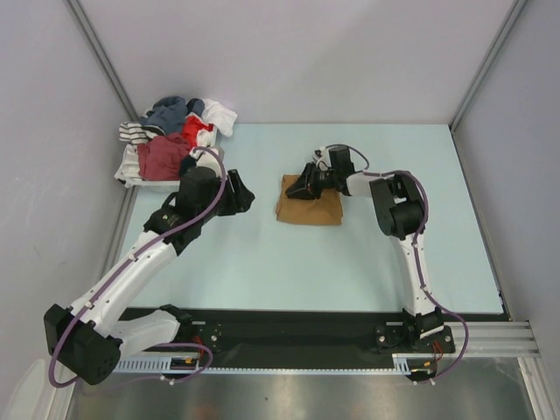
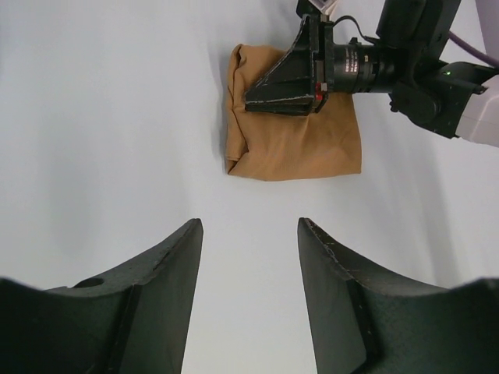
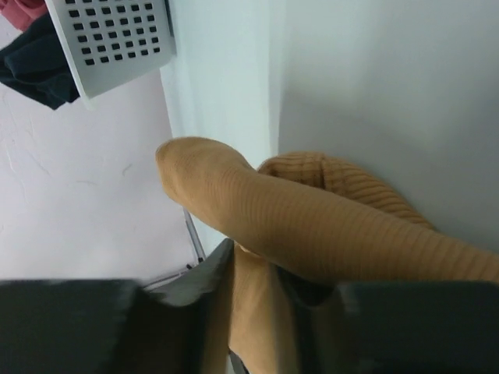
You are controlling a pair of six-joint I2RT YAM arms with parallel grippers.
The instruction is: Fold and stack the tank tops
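**A:** Where is the tan tank top (image 1: 315,210) relative to the fingers?

**B:** It lies on the table (image 1: 262,262), right of centre. The right gripper (image 1: 304,186) sits at its 11 o'clock corner. In the right wrist view, a ribbed roll of the cloth (image 3: 312,226) runs down between the two dark fingers (image 3: 171,312). I cannot tell whether they pinch it or only flank it.

**A:** And the left gripper (image 1: 243,197)?

**B:** Its fingers (image 2: 168,265) stand apart with nothing between them. The top is well apart from them, at about 3 o'clock.

**A:** How does the top look?

**B:** It is folded into a rough rectangle, with creases and a rumpled far edge.

**A:** Does any view add something?

**B:** Only the overhead view shows the whole pile of clothes (image 1: 175,131) at 10 o'clock, with a dark maroon top (image 1: 162,159) in it. The right wrist view catches just a perforated white basket (image 3: 117,39) wall and some dark and red-pink cloth beside it.
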